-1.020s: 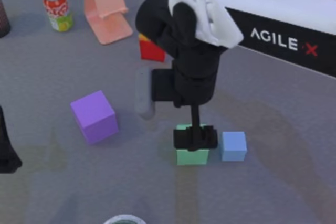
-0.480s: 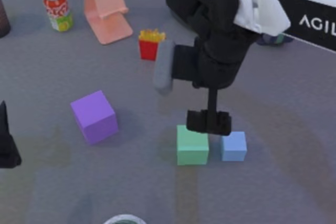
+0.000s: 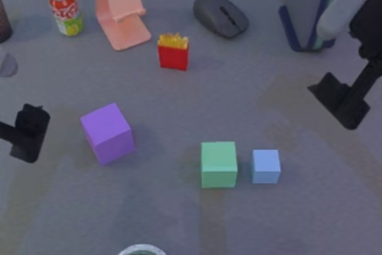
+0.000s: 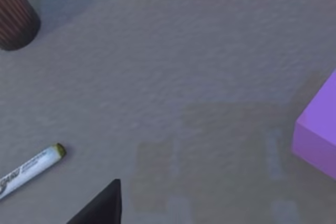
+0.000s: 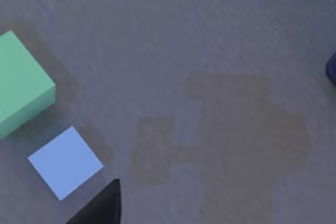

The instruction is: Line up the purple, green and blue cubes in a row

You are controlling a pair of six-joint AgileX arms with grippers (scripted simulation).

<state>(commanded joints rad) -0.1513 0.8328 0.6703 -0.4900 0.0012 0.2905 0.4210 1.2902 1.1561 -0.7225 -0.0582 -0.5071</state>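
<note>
green cube (image 3: 219,164) | released beside blue cube (image 3: 265,166) | right claw (image 3: 340,104) withdrawn to worktop right edge, empty, spread unclear | purple cube (image 3: 107,132) unaligned, left claw (image 3: 27,132) near.

Smallest cube (image 3: 265,166) just right of mid-sized cube (image 3: 218,164)

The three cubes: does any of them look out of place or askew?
Yes. The purple cube sits apart, toward the table's left, and is turned at an angle. The green cube and blue cube stand close together and squarely. Nothing looks spilled or damaged.
</note>
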